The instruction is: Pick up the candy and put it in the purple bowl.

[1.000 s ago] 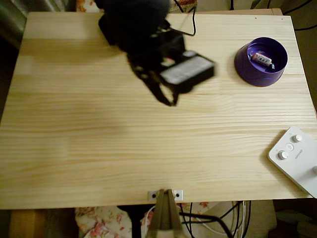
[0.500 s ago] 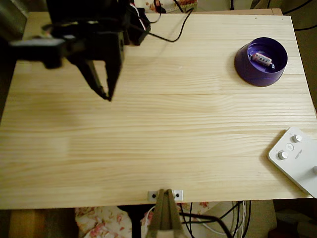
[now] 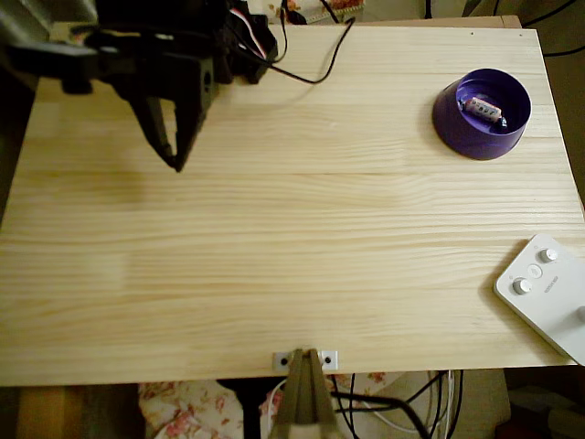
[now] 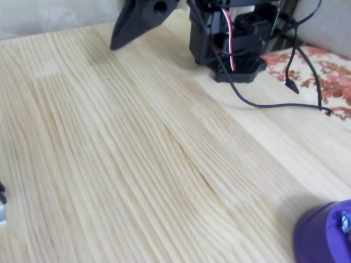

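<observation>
The candy (image 3: 483,111), a small whitish-pink wrapped sweet, lies inside the purple bowl (image 3: 457,128) at the table's back right in the overhead view. The fixed view catches the bowl (image 4: 321,235) at the bottom right corner, with a bit of the candy (image 4: 346,222) at the frame edge. My black gripper (image 3: 175,165) hangs over the back left of the table, far from the bowl. Its fingers meet at a point and hold nothing. In the fixed view the gripper (image 4: 118,43) appears as one dark closed wedge above the wood.
A white box with knobs (image 3: 548,293) sits at the table's front right corner. A clamp (image 3: 304,361) grips the front edge. The arm's base (image 4: 233,44) and a black cable (image 4: 274,104) occupy the back edge.
The arm swung from the table's back middle to the back left, then drew slightly further back. The candy stayed in the bowl throughout.
</observation>
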Motion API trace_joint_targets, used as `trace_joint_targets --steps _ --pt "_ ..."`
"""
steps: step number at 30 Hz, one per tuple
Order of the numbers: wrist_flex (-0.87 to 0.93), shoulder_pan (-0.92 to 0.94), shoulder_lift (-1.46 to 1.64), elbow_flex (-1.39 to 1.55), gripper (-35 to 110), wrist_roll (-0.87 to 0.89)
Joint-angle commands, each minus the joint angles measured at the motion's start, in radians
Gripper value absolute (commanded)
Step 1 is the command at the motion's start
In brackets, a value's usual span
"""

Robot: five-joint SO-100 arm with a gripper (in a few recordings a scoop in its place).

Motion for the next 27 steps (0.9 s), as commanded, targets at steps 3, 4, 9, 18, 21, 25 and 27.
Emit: trace_joint_targets --steps 3,4,9,18,21,25,27 --pt "0.008 0.020 0.046 0.015 -1 0.015" --pt "0.005 0.017 0.046 0.028 -1 0.015" --pt "-0.032 -0.006 0.046 0.103 -1 0.044" --pt "-0.031 -0.011 0.044 0.103 -1 0.035" --pt "-0.031 -0.014 0.044 0.103 -1 0.032" --pt "-0.031 -0.014 0.044 0.103 -1 0.032" --pt "-0.031 -0.014 0.044 0.103 -1 0.032"
